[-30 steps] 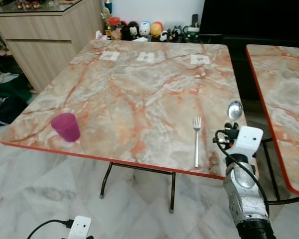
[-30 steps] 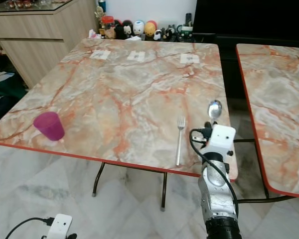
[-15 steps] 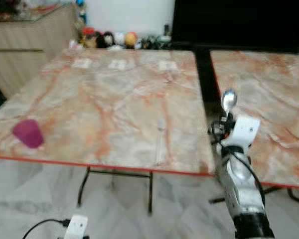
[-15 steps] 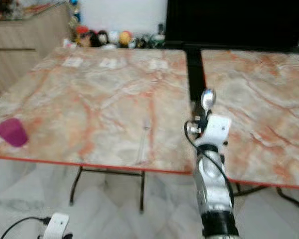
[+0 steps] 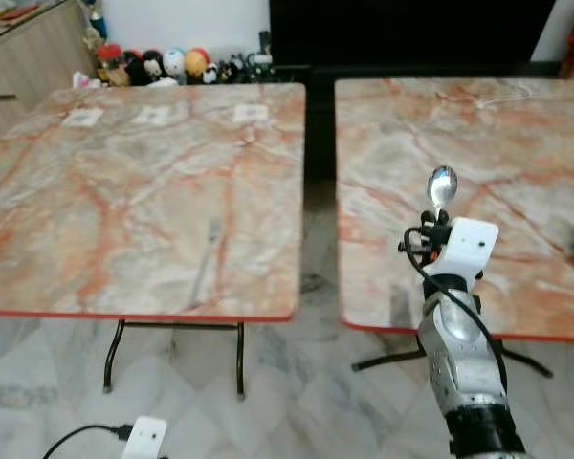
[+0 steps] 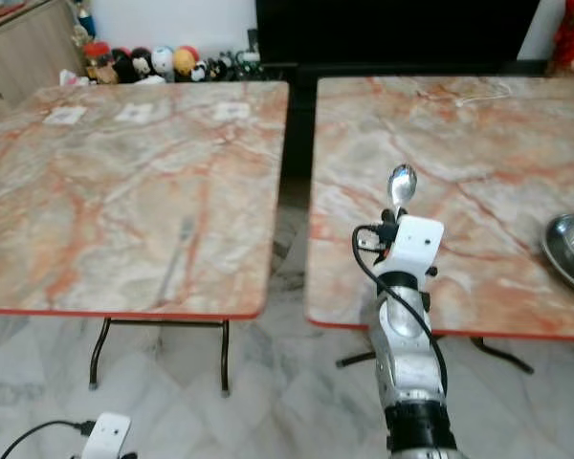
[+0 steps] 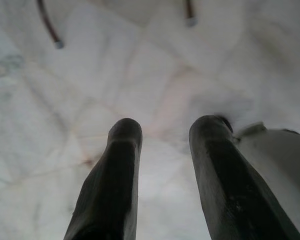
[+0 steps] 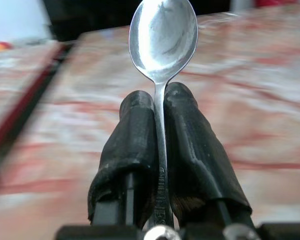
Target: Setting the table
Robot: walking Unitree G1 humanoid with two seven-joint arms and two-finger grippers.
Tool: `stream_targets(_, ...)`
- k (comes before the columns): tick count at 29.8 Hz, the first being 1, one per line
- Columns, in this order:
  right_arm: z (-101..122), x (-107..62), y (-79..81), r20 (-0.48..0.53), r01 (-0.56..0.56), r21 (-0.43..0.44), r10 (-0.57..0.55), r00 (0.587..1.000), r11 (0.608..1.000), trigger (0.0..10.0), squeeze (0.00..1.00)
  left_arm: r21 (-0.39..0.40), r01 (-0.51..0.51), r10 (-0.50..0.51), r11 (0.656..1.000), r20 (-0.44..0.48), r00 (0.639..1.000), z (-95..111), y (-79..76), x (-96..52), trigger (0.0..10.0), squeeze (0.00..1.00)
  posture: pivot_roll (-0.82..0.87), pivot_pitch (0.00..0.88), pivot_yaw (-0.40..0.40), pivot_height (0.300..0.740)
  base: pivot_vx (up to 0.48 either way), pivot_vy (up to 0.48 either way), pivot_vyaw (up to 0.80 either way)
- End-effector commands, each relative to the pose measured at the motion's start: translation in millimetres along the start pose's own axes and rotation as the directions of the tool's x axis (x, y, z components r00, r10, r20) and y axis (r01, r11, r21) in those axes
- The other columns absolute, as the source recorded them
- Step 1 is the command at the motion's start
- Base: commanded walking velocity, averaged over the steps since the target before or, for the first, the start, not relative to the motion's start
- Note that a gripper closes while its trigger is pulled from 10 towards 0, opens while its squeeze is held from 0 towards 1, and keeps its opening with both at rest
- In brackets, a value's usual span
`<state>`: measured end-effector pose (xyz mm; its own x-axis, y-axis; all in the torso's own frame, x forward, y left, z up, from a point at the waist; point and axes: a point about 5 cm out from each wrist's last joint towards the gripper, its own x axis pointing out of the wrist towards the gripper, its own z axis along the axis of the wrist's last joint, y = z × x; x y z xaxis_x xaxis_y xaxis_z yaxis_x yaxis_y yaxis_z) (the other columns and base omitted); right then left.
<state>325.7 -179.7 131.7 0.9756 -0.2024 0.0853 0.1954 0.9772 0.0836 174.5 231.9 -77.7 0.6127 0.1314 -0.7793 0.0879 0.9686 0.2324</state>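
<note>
Head cam, left eye: right hand (image 5: 441,222) is holding a spoon (image 5: 442,187) upright, bowl up, in front of the right-side surface (image 5: 517,163), near its front edge. A fork (image 5: 207,251) is lying on the left surface (image 5: 124,182), toward its front-right corner, blurred. Toys are lining the far wall behind it. A gap is running between the two surfaces, marble floor showing below.

Head cam, right eye: same scene. A steel bowl (image 6: 572,251) is sitting on the right surface, at the picture's right edge, well apart from the spoon. The silver right arm is reaching up from below, w/ its white wrist box just under the spoon.

Left wrist cam: left hand (image 7: 161,131) is hanging idle over the floor, two black fingers (image 7: 116,170) standing apart, nothing between them. Two table feet are showing beyond.

Right wrist cam: right hand's fingers (image 8: 135,145) are pressing together on the spoon's handle, clamped approx. mid-shaft, bowl sticking out past the tips. The background is blurring.

Judgement: the step in hand looks like carrying the spoon to its place setting. The fork is on the left surface, but the spoon prob. belongs on the right one, beside the steel bowl. To do it well: be keeping the grip firm while moving, be bringing the hand low and tipping the spoon flat before releasing, beside the bowl and clear of the edge, so it isn't bouncing or sliding off.
</note>
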Motion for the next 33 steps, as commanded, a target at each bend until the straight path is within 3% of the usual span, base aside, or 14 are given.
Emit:
stream_targets(1, 9, 2.6, 4.9, 0.032, -0.007, 0.003, 0.007, 0.999, 1.000, 10.0, 0.00, 0.004, -0.009, 0.010, 1.000, -0.033, 0.999, -8, 6.4, -1.9, 10.0, 0.00, -0.10, 0.083, 0.060, 0.740, 0.000, -0.435, 0.00)
stream_targets(14, 15, 5.1, -4.3, 0.061, 0.044, -0.007, -0.043, 0.997, 0.999, 10.0, 0.00, 0.009, -0.011, 0.011, 1.000, -0.036, 0.999, -7, 6.7, -1.6, 10.0, 0.00, -0.10, 0.087, 0.063, 0.740, 0.000, -0.432, 0.00)
stream_targets(25, 62, 9.5, -36.5, 0.275, 0.179, -0.042, -0.160, 0.948, 0.983, 10.0, 0.00, 0.010, -0.014, 0.014, 1.000, -0.033, 0.999, -7, 7.4, -1.6, 10.0, 0.00, -0.11, 0.087, 0.065, 0.740, 0.000, -0.430, 0.00)
stream_targets(33, 55, 12.7, -52.4, 0.214, 0.231, -0.075, -0.210, 0.954, 0.970, 10.0, 0.00, 0.000, -0.012, 0.012, 1.000, -0.032, 0.999, -5, 6.1, -0.8, 10.0, 0.00, -0.11, 0.090, 0.066, 0.740, 0.071, -0.125, 0.00)
